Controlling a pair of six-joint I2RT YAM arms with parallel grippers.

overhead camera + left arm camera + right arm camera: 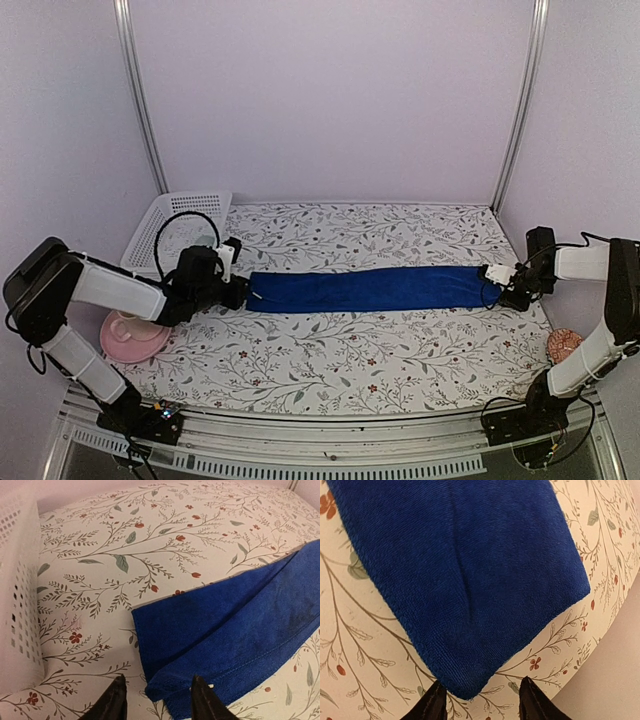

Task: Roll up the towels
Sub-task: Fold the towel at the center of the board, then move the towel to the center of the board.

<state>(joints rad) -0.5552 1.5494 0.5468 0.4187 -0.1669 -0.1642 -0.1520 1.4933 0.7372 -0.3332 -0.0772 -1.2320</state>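
A long royal-blue towel [370, 289] lies folded in a narrow strip, stretched left to right across the flower-patterned table [330, 360]. My left gripper [241, 292] is at its left end. In the left wrist view the gripper [157, 694] stands open, and the towel's folded corner [170, 680] lies on the table between its dark fingertips [114, 697]. My right gripper [500, 288] is at the right end. It is open too [481, 692], and the towel's corner [467, 680] rests flat just ahead of its fingertips [434, 702], touching neither.
A white perforated basket [180, 215] stands at the back left, close beside the left gripper [20, 605]. A pink plate with a cup [130, 338] sits at the near left under the left arm. A small pink-orange object [564, 345] lies by the right wall.
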